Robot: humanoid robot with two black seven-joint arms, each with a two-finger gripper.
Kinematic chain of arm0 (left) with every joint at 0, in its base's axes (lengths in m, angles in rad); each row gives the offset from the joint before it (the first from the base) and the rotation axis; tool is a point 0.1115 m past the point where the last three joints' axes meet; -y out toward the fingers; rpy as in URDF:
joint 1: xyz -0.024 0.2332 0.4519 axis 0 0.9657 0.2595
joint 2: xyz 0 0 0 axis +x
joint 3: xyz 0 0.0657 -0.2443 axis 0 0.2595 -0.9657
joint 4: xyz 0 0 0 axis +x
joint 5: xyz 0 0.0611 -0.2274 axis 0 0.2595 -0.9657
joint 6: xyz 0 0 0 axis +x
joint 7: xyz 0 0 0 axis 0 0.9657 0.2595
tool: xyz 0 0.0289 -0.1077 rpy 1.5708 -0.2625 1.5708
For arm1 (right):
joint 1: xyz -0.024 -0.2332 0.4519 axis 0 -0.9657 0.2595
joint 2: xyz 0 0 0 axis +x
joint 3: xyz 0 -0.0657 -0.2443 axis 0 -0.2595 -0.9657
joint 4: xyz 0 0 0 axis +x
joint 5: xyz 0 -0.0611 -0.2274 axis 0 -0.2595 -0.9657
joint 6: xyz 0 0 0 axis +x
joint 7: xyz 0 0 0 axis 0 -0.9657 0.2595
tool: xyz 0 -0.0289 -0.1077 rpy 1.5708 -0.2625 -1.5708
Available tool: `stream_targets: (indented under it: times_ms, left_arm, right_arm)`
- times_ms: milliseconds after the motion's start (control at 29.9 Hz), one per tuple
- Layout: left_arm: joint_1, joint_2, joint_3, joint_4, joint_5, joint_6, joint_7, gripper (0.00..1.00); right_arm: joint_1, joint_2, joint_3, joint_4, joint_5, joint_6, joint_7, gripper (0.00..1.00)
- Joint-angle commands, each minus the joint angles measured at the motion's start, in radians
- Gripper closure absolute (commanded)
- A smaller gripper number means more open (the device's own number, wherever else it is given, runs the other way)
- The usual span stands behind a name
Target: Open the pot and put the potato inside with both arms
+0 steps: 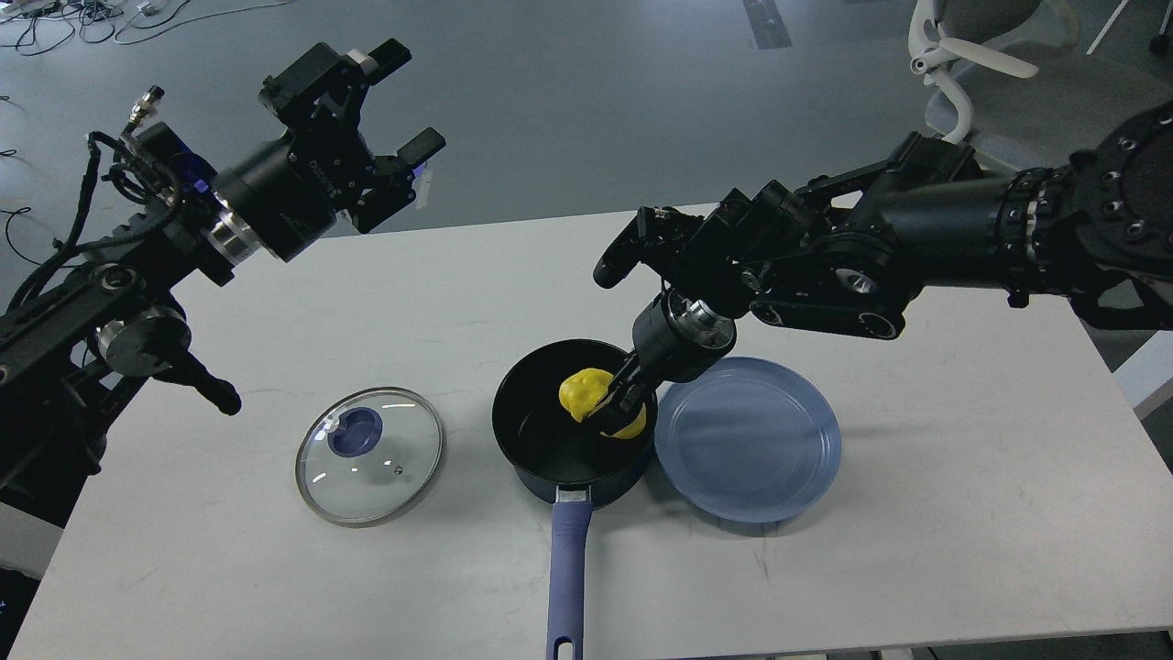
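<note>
The dark navy pot (pixel 550 431) stands open at the table's middle front, its periwinkle handle (pixel 568 568) pointing toward me. Its glass lid (pixel 370 456) with a blue knob lies flat on the table to the pot's left. My right gripper (pixel 612 410) reaches down into the pot's right side and is shut on the yellow potato (pixel 586 397), which sits inside the pot's mouth. My left gripper (pixel 389 110) is open and empty, raised high above the table's far left, well away from the lid.
A flat blue plate (pixel 748 440) lies right beside the pot on its right, under my right wrist. The white table (pixel 962 458) ends in edges at front and right. A white chair stands beyond the far right corner.
</note>
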Motion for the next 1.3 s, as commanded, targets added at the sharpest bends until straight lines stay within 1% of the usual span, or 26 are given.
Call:
stream_targets:
  times_ms: [0,33,67,134,167,200,267,301,568,635,702,835,969,1036,1103,1136,1169,1236,1270]
  left_arm:
    - [0.0,-0.001,0.0,0.0,0.0,0.0,-0.001,0.03]
    - [0.0,-0.001,0.0,0.0,0.0,0.0,-0.001,0.03]
    - [0.0,-0.001,0.0,0.0,0.0,0.0,-0.001,0.03]
    - [0.003,-0.001,0.0,0.0,0.0,0.0,-0.001,0.03]
    - [0.005,-0.001,0.0,0.0,0.0,0.0,-0.001,0.03]
    - [0.005,-0.001,0.0,0.0,0.0,0.0,-0.001,0.03]
    - [0.005,-0.001,0.0,-0.001,0.0,0.0,-0.001,0.03]
    - [0.005,0.0,0.0,-0.001,0.0,0.0,-0.001,0.03]
    - [0.005,0.002,0.0,-0.001,0.0,0.0,-0.001,0.03]
    - [0.005,0.002,0.0,-0.001,0.0,0.0,-0.001,0.03]
    - [0.005,0.002,0.0,-0.001,0.0,0.0,-0.001,0.03]
    - [0.005,0.0,0.0,-0.001,0.0,0.0,-0.001,0.03]
    - [0.006,-0.003,0.0,-0.001,-0.002,-0.002,-0.004,0.03]
    - [0.006,-0.004,0.0,-0.001,-0.005,-0.002,-0.004,0.03]
    - [0.014,-0.011,-0.003,-0.001,-0.011,0.0,-0.007,0.03]
    - [0.015,-0.011,-0.008,-0.001,-0.012,-0.002,-0.008,0.03]
    - [0.023,-0.015,-0.017,0.0,-0.012,0.0,-0.008,0.03]
    - [0.037,-0.024,-0.029,0.002,-0.012,-0.002,-0.008,0.03]
    - [0.051,-0.035,-0.046,0.003,-0.011,0.0,-0.007,0.03]
  right_arm:
    - [-0.002,0.0,0.0,-0.001,0.015,-0.008,0.0,0.38]
    - [-0.002,0.0,-0.001,-0.001,0.032,-0.01,0.0,0.31]
    - [-0.002,0.0,-0.001,-0.001,0.038,-0.01,0.0,0.26]
    - [-0.002,0.0,0.0,-0.001,0.05,-0.011,0.0,0.21]
    - [-0.002,0.0,0.0,-0.001,0.053,-0.011,0.0,0.21]
    - [-0.002,0.0,0.0,-0.001,0.058,-0.011,0.0,0.19]
    - [-0.002,0.0,0.0,-0.001,0.058,-0.011,0.0,0.12]
    - [-0.001,0.0,0.0,0.001,0.058,-0.01,0.0,0.07]
    - [0.036,0.0,0.005,0.009,0.078,-0.007,0.0,0.06]
    - [0.056,-0.032,0.008,0.012,0.085,-0.005,0.0,0.05]
    - [0.06,-0.113,0.031,0.013,0.101,-0.007,0.0,0.05]
    - [0.041,-0.235,0.115,0.013,0.168,-0.007,0.0,0.04]
    - [-0.042,-0.388,0.232,0.004,0.318,-0.01,0.0,0.04]
    - [-0.076,-0.434,0.281,0.001,0.349,-0.01,0.0,0.04]
    - [-0.175,-0.524,0.397,-0.001,0.429,-0.014,0.0,0.04]
    - [-0.199,-0.54,0.431,-0.001,0.453,-0.014,0.0,0.04]
    - [-0.253,-0.567,0.503,0.001,0.507,-0.014,0.0,0.04]
    - [-0.318,-0.588,0.562,0.001,0.568,-0.016,0.0,0.04]
    - [-0.382,-0.61,0.627,0.008,0.632,-0.013,0.0,0.04]
